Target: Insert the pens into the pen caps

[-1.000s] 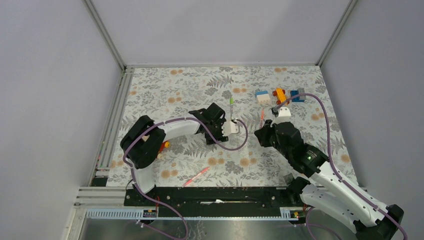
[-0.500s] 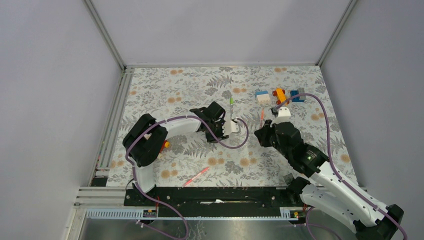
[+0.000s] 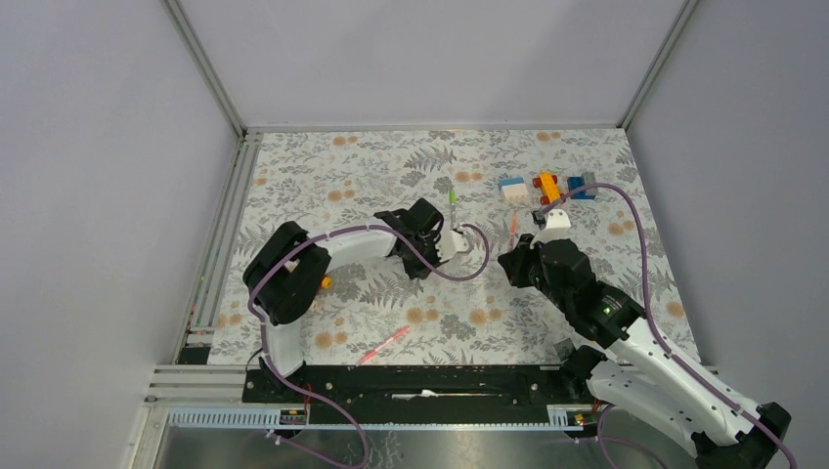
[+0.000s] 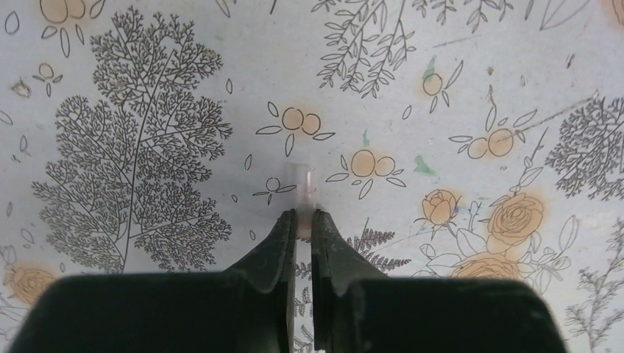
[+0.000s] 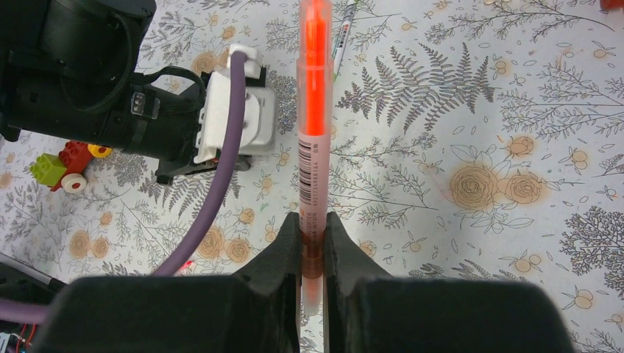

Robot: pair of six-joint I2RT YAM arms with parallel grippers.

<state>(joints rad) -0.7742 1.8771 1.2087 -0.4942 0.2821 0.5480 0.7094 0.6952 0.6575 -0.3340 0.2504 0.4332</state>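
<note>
Your left gripper [image 4: 298,220] pinches a cap [image 4: 300,180] mid-scene; your right gripper [image 5: 313,220], to its right, clamps a pen [image 5: 315,95]. Line the pen up with the cap's mouth before pushing

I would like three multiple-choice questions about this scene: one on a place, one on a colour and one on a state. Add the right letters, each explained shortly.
1. Where on the table does the loose pink pen lie?
A) at the far edge
B) at the near edge
C) at the right edge

2. What colour is the pen in the right claw?
A) orange-red
B) blue
C) black

3. In what state is the left claw?
A) wide open
B) shut on nothing
C) shut on a small clear cap

Answers:
1 B: the top view shows it by the near edge.
2 A: the right wrist view shows its orange-red core.
3 C: the left wrist view shows the tips pinching the cap's end.
</note>
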